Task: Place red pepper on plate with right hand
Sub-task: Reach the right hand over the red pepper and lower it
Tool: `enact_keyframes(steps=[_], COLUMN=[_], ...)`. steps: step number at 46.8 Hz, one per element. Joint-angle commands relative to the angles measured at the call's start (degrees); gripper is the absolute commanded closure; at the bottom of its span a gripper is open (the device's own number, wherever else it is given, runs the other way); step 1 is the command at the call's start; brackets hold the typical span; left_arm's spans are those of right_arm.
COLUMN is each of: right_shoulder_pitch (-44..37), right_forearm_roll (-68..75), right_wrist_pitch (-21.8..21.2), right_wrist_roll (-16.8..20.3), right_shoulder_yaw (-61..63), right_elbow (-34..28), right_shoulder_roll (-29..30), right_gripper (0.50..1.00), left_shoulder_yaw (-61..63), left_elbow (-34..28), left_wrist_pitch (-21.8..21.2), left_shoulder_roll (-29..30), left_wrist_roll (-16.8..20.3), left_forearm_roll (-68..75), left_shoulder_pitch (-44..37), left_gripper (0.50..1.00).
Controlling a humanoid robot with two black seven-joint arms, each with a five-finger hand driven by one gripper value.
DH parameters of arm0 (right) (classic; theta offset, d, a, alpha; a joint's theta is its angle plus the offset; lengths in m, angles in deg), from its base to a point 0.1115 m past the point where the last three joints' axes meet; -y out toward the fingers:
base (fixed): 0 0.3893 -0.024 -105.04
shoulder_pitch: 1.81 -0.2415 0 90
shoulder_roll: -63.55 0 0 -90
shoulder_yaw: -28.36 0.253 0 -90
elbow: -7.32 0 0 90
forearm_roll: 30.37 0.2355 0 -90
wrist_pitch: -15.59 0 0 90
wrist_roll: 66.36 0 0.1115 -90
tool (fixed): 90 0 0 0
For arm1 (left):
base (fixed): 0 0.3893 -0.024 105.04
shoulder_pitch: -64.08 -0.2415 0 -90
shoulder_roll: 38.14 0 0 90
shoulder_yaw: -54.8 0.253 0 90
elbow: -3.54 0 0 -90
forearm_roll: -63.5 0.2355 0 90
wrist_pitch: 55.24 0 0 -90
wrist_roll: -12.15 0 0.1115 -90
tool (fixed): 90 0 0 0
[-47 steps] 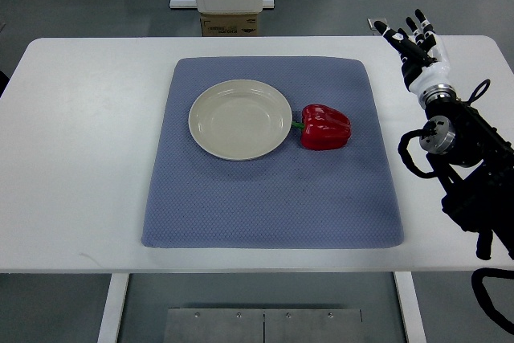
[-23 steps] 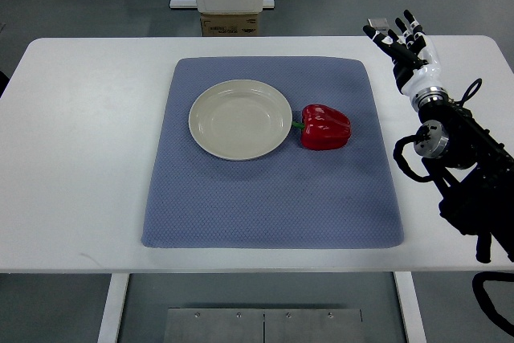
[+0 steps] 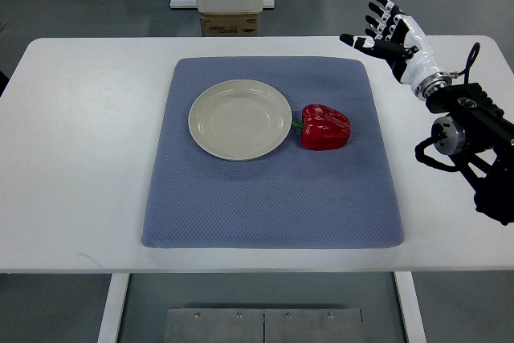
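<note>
Right robot hand raised, fingers apparently spread

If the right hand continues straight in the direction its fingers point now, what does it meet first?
Probably nothing: the right hand points up-left, past the white table's far edge and away from the red pepper. Height is unclear.

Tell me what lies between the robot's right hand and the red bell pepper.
In the top view, only a strip of white table top and bare blue-grey woven mat separate the open white-and-black right hand from the red bell pepper; nothing else lies there.
</note>
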Motion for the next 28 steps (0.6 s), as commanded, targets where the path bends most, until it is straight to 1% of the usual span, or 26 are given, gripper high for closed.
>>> enact_keyframes(steps=[1,10,28], right_shoulder_pitch=[-1.0,-4.4,-11.5], right_forearm_roll=[-3.4,-8.7,-13.2], right_wrist_pitch=[-0.7,-3.0,-3.1], right_wrist_roll=[-0.2,-0.3,-0.3], right_shoulder_yaw=[-3.0,-10.7,-25.3], right_elbow=[-0.8,-3.3,-4.1], right_shoulder_roll=[-1.3,-4.4,-5.4], right_gripper=[0.511,0.511,0.511], left_shoulder_yaw=[0.0,0.0,0.0], left_elbow=[0.0,0.0,0.0], left_wrist_pitch=[0.0,0.0,0.0], left_shoulder_roll=[0.0,0.0,0.0], left_wrist_roll=[0.0,0.0,0.0], left_forearm_roll=[0.1,0.0,0.0], left_shoulder_pitch=[0.0,0.0,0.0], left_gripper=[0.500,0.500,0.500])
